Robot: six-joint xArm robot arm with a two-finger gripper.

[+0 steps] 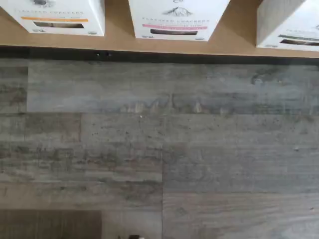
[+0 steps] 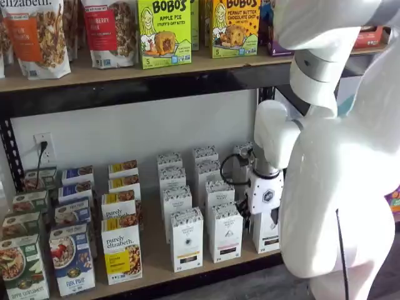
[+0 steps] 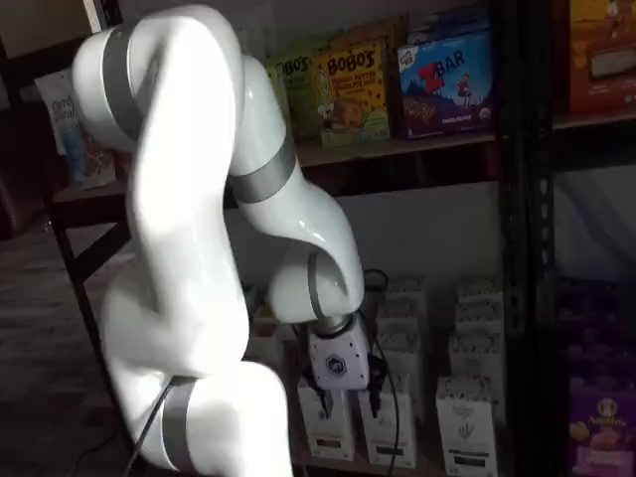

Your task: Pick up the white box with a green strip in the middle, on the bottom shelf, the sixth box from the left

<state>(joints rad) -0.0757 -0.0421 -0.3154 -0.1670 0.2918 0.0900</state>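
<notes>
The white box with the dark strip low on its face (image 1: pixel 294 30) stands at the front edge of the bottom shelf (image 1: pixel 119 42), cut off by the edge of the wrist view. In a shelf view it (image 2: pixel 265 236) stands partly hidden behind my gripper (image 2: pixel 270 215). In a shelf view my gripper (image 3: pixel 350 399) hangs in front of the front row of white cartons, with a plain gap between its two black fingers and nothing in them. The white box (image 3: pixel 465 422) stands to its right there.
Two alike white cartons stand beside it, one with an orange strip (image 1: pixel 60 17) and one with a pink strip (image 1: pixel 174 20). More white cartons stand in rows behind. Colourful food boxes (image 2: pixel 122 256) fill the shelf's left. Grey plank floor (image 1: pixel 159 149) lies below. My arm (image 2: pixel 337 156) blocks the right side.
</notes>
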